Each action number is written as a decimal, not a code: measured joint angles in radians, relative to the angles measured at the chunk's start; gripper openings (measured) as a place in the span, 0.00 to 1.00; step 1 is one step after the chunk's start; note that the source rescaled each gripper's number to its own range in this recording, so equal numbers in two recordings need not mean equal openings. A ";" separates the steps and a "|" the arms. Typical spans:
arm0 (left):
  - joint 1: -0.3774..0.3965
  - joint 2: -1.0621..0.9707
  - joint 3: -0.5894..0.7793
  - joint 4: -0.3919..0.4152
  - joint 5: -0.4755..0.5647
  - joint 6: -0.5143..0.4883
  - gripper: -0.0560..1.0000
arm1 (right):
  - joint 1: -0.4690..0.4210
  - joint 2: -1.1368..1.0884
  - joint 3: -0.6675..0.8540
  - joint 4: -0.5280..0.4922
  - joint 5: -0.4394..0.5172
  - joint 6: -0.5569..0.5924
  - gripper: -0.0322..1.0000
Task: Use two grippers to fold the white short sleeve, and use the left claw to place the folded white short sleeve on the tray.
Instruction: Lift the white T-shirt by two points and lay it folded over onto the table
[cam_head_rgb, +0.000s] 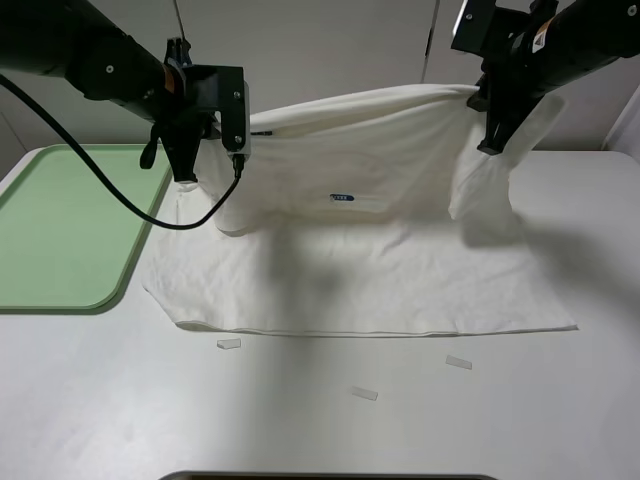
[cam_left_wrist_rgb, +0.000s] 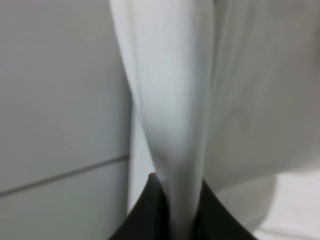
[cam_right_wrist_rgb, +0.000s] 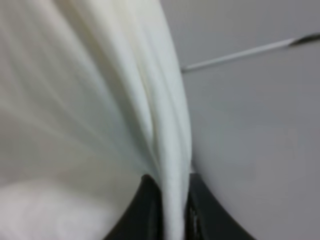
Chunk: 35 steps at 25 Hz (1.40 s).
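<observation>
Exterior high view: the shirt (cam_head_rgb: 370, 250) is held up by its far edge, which is stretched from side to side between the left tool (cam_head_rgb: 186, 168) and the right tool (cam_head_rgb: 492, 140). The lower half is spread flat on the table (cam_head_rgb: 560, 420), with the hem lying nearest the camera and the blue logo (cam_head_rgb: 342, 198) showing on the raised part. The long axis of the lifted edge is thus set across the table, level with the hem and behind it, so a fold would probably be made by carrying both tools forward together. The tray (cam_head_rgb: 60, 230) is seen just beside the shirt's left edge, bare, and much nearer to the left tool than to the right. Three paper scraps (cam_head_rgb: 364, 393) are scattered in front of the hem.

Left wrist view: the dark jaws are seen pinched on a bunched rope of white cloth (cam_left_wrist_rgb: 170, 100), with no gap visible.

Right wrist view: the jaws are likewise clamped on a gathered fold of the shirt (cam_right_wrist_rgb: 165, 130), the cloth fanning away from them.
</observation>
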 joint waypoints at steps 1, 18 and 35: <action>-0.003 0.000 0.000 0.000 0.017 -0.004 0.06 | 0.000 -0.005 0.003 0.013 0.027 0.000 0.10; -0.117 -0.027 0.000 -0.269 0.605 -0.340 0.06 | 0.003 -0.037 0.003 0.341 0.640 0.003 0.10; -0.117 -0.030 -0.005 -0.374 0.681 -0.346 0.05 | 0.008 -0.037 0.003 0.175 0.408 0.065 0.10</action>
